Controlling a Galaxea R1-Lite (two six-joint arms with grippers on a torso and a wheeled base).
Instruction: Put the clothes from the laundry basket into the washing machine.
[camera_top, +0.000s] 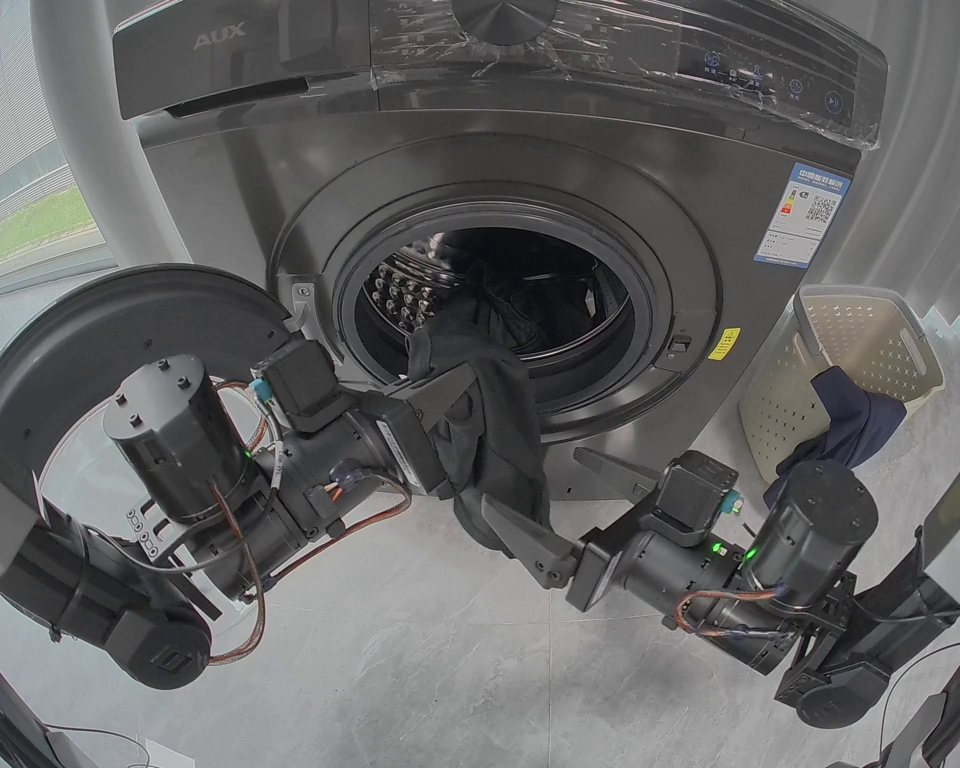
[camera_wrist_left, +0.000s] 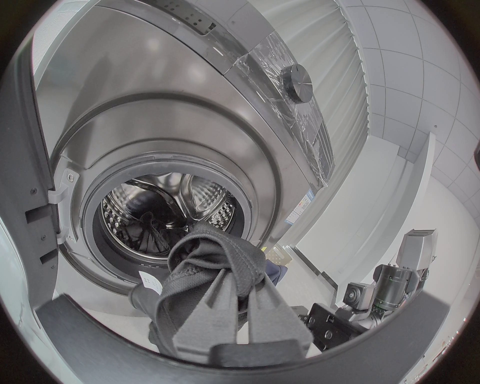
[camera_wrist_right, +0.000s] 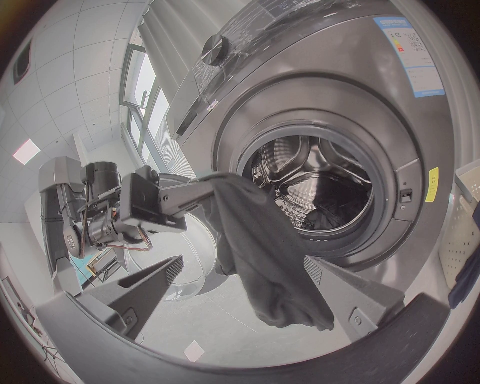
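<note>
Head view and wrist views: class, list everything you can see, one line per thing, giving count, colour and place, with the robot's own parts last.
washing machine: one, dark grey, straight ahead
door: one, dark, swung open on the left
clothes in drum: number unclear, dark, inside the machine
black garment: one, hanging before the opening
laundry basket: one, cream, on the floor right of the machine
navy garment: one, draped over the basket's rim
left gripper: shut on the black garment
right gripper: open, fingers either side of the garment's hanging end
</note>
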